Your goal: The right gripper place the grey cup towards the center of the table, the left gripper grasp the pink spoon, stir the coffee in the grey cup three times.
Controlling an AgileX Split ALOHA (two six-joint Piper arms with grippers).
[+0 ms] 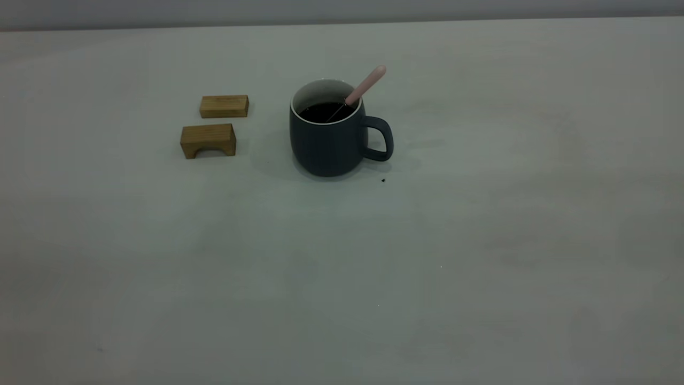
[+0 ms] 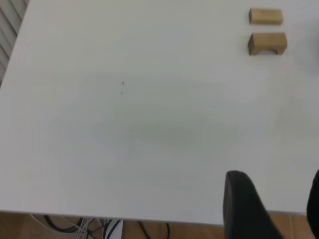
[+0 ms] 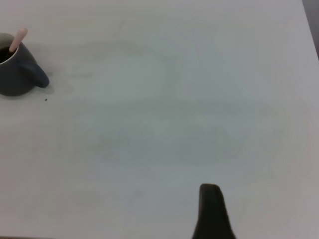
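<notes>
Grey cup [image 1: 328, 140] sits near the table's [image 1: 481, 267] far edge, about midway along it, pink spoon [image 1: 366, 85] leaning in the coffee [image 1: 324, 112], handle tipped toward my right side. Both my arms hang back at the near edge, well apart from it. Left gripper [image 2: 271, 209] looks spread; right gripper [image 3: 212, 211] is open. Left looks no closer than right.

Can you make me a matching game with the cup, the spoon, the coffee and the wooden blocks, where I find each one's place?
Things:
1. grey cup
2. pink spoon
3. coffee
4. wooden blocks

Places:
A. inside the cup, dark and flat
B. leaning on the cup's rim, handle sticking out
C. on the table, left of the cup in the exterior view
D. upright near the table's middle

Pairs: 1-D, 2-B, 3-A, 4-C
</notes>
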